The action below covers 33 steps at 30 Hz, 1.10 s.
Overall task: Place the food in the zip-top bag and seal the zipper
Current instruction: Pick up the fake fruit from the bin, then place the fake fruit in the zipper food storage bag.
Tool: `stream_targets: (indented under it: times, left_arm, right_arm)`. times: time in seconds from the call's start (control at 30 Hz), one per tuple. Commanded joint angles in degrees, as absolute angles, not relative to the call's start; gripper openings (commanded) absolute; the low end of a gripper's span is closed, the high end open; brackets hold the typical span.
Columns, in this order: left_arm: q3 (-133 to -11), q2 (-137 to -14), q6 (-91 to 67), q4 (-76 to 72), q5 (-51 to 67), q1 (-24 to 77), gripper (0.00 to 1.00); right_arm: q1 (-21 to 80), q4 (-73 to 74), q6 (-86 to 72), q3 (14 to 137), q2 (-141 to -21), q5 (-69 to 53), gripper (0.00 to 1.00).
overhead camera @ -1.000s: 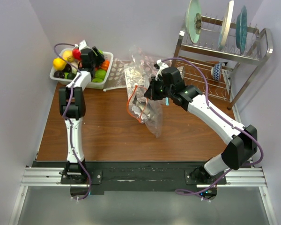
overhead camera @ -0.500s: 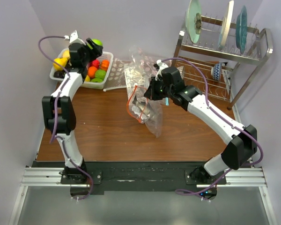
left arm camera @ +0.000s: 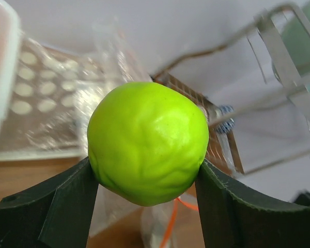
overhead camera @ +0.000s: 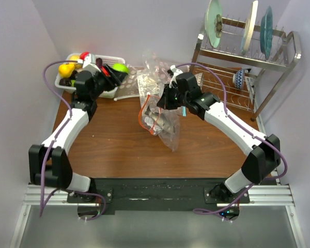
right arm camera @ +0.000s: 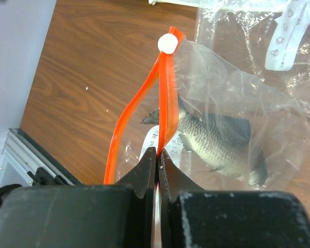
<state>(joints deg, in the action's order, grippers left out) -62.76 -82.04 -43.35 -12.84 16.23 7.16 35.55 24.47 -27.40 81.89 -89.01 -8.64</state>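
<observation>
My left gripper (overhead camera: pixel 119 69) is shut on a glossy lime-green toy fruit (overhead camera: pixel 121 67) and holds it in the air just right of the white basket (overhead camera: pixel 62 81), left of the bag. In the left wrist view the fruit (left arm camera: pixel 147 140) fills the space between the fingers (left arm camera: pixel 67 206). My right gripper (overhead camera: pixel 164 102) is shut on the orange-red zipper strip (right arm camera: pixel 165 98) of the clear zip-top bag (overhead camera: pixel 163 124), holding one side of the mouth up. The mouth gapes open (right arm camera: pixel 129 119). A grey toy fish (right arm camera: pixel 222 137) lies inside the bag. More toy food (overhead camera: pixel 67 68) sits in the basket.
A second crinkly clear bag (overhead camera: pixel 149 77) lies behind the zip-top bag. A dotted clear bag lies beside the basket. A metal dish rack (overhead camera: pixel 248 57) with plates stands at the back right. Walls close in on the left and right.
My left gripper lifted the green fruit out of the basket and carried it right, toward the bag. The right gripper kept hold of the zipper strip and barely moved.
</observation>
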Motion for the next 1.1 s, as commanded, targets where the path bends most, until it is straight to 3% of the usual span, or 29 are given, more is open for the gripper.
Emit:
stream_targets:
  times: [0.0, 0.33, 0.73, 0.93, 1.03, 1.07]
  left_arm:
    - [-58.81, -74.19, -43.33, -10.82, 17.05, 13.70, 0.42]
    - [-50.01, -66.01, -43.33, -8.00, 14.59, 23.72, 0.42]
    - [-48.25, -71.28, -40.70, -5.45, 11.79, 31.64, 0.44]
    - [-49.22, -72.86, -38.59, -3.87, 9.06, 33.66, 0.49]
    - [-51.41, -74.44, -37.18, -1.24, 7.91, 35.06, 0.57]
    - [-52.03, -74.79, -36.31, -0.19, 8.00, 35.33, 0.64]
  right_arm:
    - [35.16, 22.50, -27.68, 84.29, -89.39, -11.60, 0.00]
    - [35.24, 22.50, -28.13, 84.64, -88.86, -12.22, 0.00]
    - [35.16, 23.03, -28.21, 84.55, -87.80, -12.57, 0.00]
    - [35.16, 23.46, -28.13, 84.81, -86.40, -12.30, 0.00]
    - [35.16, 23.82, -27.95, 85.34, -85.70, -11.95, 0.00]
    - [35.07, 23.91, -27.78, 85.34, -85.52, -11.69, 0.00]
